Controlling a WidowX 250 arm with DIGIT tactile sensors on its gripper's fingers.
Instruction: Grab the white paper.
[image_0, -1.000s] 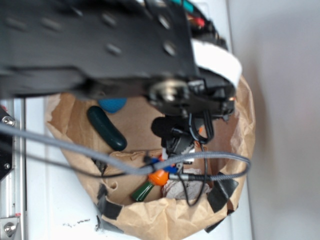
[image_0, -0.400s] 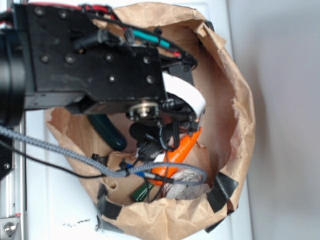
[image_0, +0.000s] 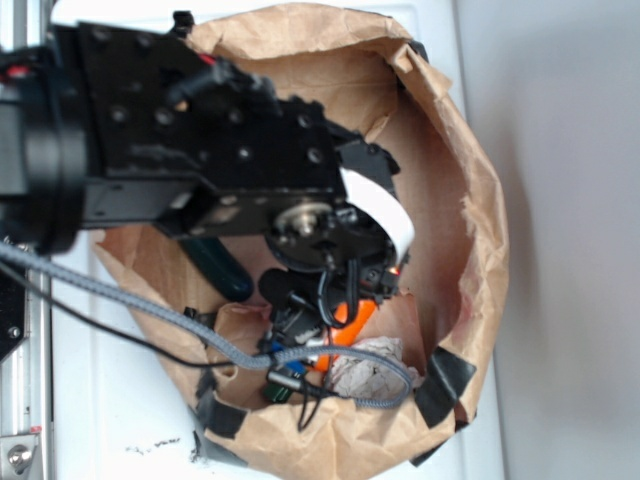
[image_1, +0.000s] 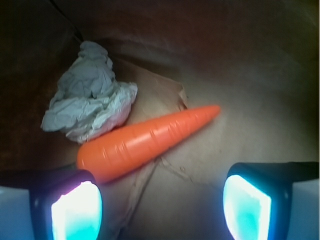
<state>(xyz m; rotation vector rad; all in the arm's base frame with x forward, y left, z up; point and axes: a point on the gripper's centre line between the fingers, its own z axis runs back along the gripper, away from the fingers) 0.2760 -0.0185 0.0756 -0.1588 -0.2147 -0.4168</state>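
Claw over carrot in bag.
Wide open, empty; paper touching carrot's fat end.

The white paper, a crumpled greyish wad, lies on the creased brown paper bag floor; its lower edge touches the thick end of the orange toy carrot, whose tip points away from the wad. The gripper hovers above the carrot, fingers spread wide with nothing between them.
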